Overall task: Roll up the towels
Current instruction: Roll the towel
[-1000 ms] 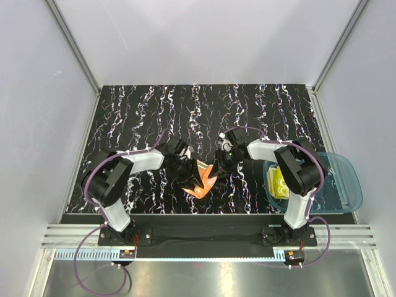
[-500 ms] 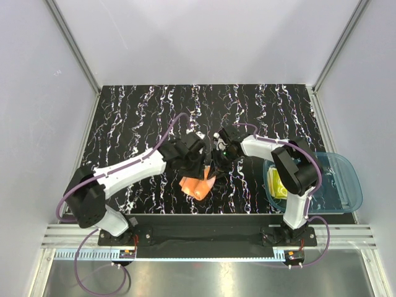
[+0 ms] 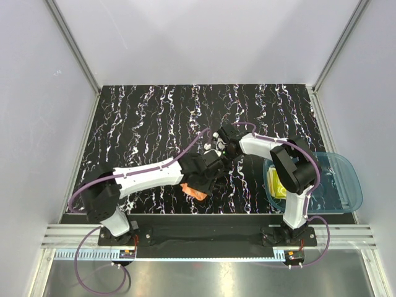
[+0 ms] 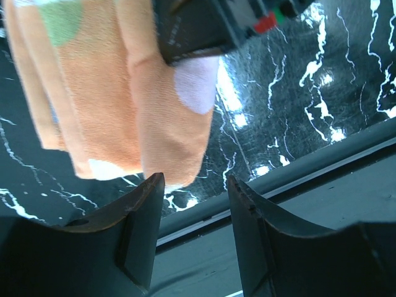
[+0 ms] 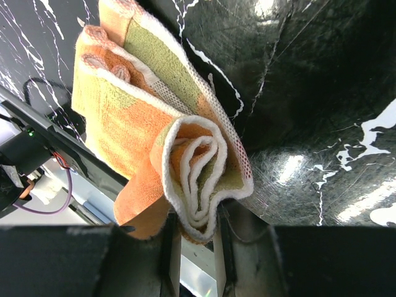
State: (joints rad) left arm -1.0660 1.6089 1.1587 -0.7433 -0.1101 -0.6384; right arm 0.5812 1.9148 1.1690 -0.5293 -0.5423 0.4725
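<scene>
The orange polka-dot towel [image 5: 154, 142] is a loose roll with pale edging, and my right gripper [image 5: 197, 234] is shut on its coiled end. In the top view only a corner of this towel [image 3: 194, 192] shows, below the crossed wrists near the table's front middle. My left gripper [image 4: 195, 185] stands open just under the towel's hanging folds [image 4: 111, 99]. Its left fingertip [image 4: 151, 185] is close to the cloth and nothing lies between the jaws. The left gripper [image 3: 200, 179] sits near the right gripper [image 3: 218, 153]. The yellow towel [image 3: 278, 184] lies in the tray.
A translucent blue tray [image 3: 343, 185] sits at the right front, by the right arm's base. The black marbled table [image 3: 154, 117] ends at a front rail [image 4: 297, 173] just beyond the left fingers. Grey walls enclose the back and sides.
My left arm has swung right and forward across the towel, now covering most of it from above. The towel bundle has shifted slightly toward the front edge. The right gripper keeps its hold.
</scene>
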